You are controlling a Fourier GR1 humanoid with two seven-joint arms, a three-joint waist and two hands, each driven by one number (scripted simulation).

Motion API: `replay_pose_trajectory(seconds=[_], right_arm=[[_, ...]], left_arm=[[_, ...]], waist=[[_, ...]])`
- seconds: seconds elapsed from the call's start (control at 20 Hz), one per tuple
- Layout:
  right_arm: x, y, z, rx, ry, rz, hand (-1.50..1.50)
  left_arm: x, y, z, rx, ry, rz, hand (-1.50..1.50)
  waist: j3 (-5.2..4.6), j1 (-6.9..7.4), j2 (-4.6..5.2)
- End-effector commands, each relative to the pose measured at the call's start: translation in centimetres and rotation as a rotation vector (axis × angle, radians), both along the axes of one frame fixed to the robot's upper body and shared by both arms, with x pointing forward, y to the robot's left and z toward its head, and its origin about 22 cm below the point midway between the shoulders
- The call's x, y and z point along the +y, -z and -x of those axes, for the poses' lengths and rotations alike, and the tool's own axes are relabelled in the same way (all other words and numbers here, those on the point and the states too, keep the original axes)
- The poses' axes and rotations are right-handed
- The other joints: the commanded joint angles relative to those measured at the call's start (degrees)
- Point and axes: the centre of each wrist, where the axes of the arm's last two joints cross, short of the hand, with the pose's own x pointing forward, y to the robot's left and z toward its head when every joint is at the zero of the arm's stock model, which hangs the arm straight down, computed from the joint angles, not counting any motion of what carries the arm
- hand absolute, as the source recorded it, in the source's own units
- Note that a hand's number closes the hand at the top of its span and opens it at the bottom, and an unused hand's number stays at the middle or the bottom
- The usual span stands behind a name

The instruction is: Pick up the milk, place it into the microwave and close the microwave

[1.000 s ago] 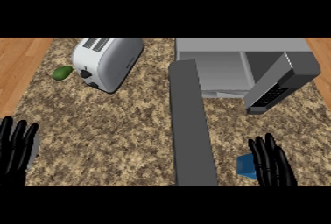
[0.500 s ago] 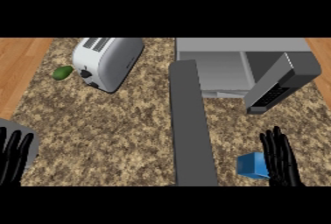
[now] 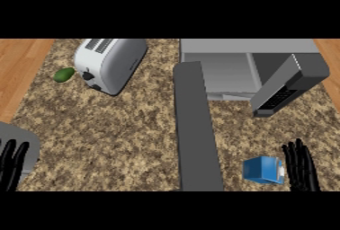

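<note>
On the counter (image 3: 113, 134), seen from the head view, a speckled brown-and-cream stone top fills most of the frame, with strips of orange wood floor (image 3: 20, 76) down both outer edges.

The milk (image 3: 263, 170), a small blue boxy carton with a white patch on its side, stands just left of the right hand's (image 3: 300, 166) fingers; whether it touches them I cannot tell. Those black fingers are straight and slightly spread, closed on nothing.

Well beyond the fingertips sits the microwave (image 3: 225, 67), a pale grey box with its cavity open. A dark grey panel (image 3: 289, 85) with a keypad face angles out at its right. A long, flat grey slab (image 3: 196, 130) runs down the counter to the left of the carton.

The left hand (image 3: 12, 164) rests at the lower left edge, fingers straight and a little apart. Far beyond them lie a rounded, glossy silver toaster (image 3: 109, 63) and a small green oval fruit (image 3: 64, 74) just beside it.
</note>
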Motion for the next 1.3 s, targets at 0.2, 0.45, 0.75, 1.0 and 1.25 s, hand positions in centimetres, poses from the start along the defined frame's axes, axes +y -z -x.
replay_pose_trajectory(seconds=[0.2,0.45,0.75,1.0,1.25], right_arm=[[-2.1,2.8,1.1,0.018,-0.003,0.009,-1.50],[-4.2,4.0,0.2,0.023,-0.030,0.044,-1.50],[-4.6,8.3,-1.3,0.003,-0.021,0.052,-1.50],[-3.9,8.9,-1.5,0.018,0.008,0.059,-1.50],[-5.8,8.6,-3.3,0.068,0.106,0.138,-1.50]], left_arm=[[-1.0,-0.8,0.7,-0.018,0.002,0.002,-1.50],[-1.9,-0.4,1.3,0.008,0.013,-0.001,-1.50],[-1.2,-1.7,1.2,-0.016,0.008,-0.007,-1.50],[-1.9,-1.4,2.8,-0.008,0.013,0.004,-1.50],[-1.4,-0.8,0.8,0.002,0.017,0.002,-1.50]], waist=[[-0.01,-0.02,0.00],[-0.02,0.09,0.00],[0.02,0.18,0.05],[-0.01,0.31,-0.01],[-0.02,0.07,0.06]])
